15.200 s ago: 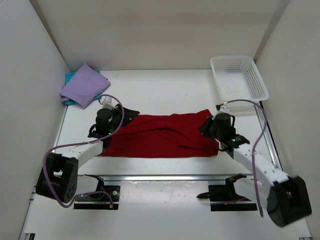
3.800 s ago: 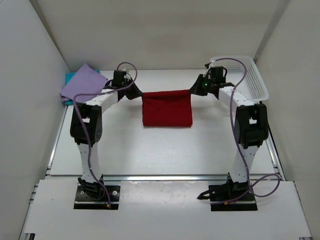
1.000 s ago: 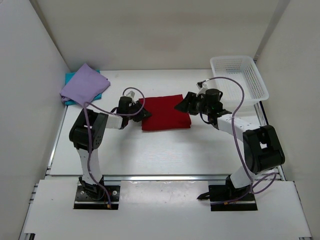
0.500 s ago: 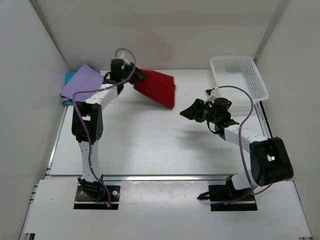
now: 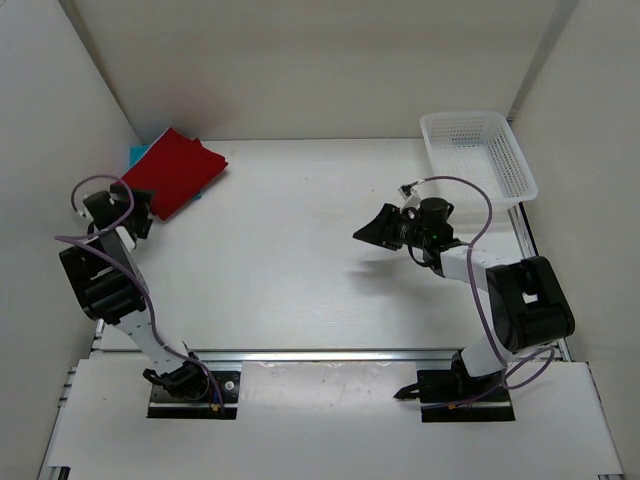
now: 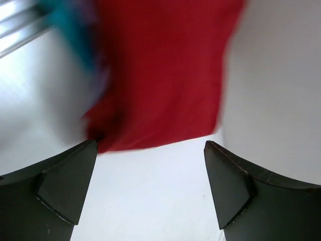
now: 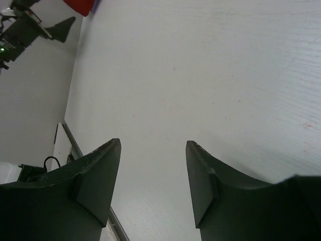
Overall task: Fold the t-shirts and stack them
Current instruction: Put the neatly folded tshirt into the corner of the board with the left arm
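Opposite the white mesh basket (image 5: pixel 477 116), at the other far corner of the surface (image 5: pixel 300 270), the dark red t-shirt (image 5: pixel 176 170) lies folded and flat on top of a pile. The teal t-shirt (image 5: pixel 136 155) shows from beneath it as narrow edges on two sides. The left fingers (image 5: pixel 140 200) stand just beside the red shirt's near edge, on the side away from the basket. They are spread wide and grip nothing; the left wrist view, though blurred, shows the red cloth beyond the tips, apart from them. The right fingers (image 5: pixel 372 230) hang near the basket, on its near side toward mid-surface. They are likewise parted and empty, above bare surface and well apart from the pile.
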You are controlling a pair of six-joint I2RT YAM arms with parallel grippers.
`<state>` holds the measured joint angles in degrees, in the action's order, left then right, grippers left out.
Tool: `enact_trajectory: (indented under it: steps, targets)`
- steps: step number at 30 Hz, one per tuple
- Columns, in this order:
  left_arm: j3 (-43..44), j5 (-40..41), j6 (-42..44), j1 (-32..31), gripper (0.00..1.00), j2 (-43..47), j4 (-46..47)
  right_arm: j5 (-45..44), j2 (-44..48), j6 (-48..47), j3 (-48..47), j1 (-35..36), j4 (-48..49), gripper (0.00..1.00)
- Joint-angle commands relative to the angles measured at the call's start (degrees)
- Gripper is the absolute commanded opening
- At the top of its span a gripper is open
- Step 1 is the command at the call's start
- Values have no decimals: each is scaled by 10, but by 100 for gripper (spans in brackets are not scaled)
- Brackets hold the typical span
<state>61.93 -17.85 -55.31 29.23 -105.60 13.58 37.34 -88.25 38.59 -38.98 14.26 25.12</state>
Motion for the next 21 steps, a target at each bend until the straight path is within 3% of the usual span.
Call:
enact_trajectory:
  steps: [1,5,8,9,10,13,17,21]
  targets:
    - [-52,3,-21,-18,99,58,50,19,-7,-11,-24,16,29,53]
    - [-105,35,-16,-8,98,102,20,-26,11,-31,-28,37,-12,55]
    - [-145,36,-8,-11,99,133,5,-61,25,-47,-29,46,-35,62]
    - [-162,41,3,-18,99,148,0,-74,21,-47,-31,52,-51,96]
    - [-170,49,9,-25,99,154,-3,-82,22,-52,-36,56,-56,99]
    - [-193,63,63,-72,99,199,-30,-85,6,-65,-43,72,-77,99]
    - [-139,91,164,-224,98,198,-151,-98,4,-72,-40,100,-83,99]
    - [-140,107,224,-360,99,215,-181,-128,27,-93,-17,120,-98,99]
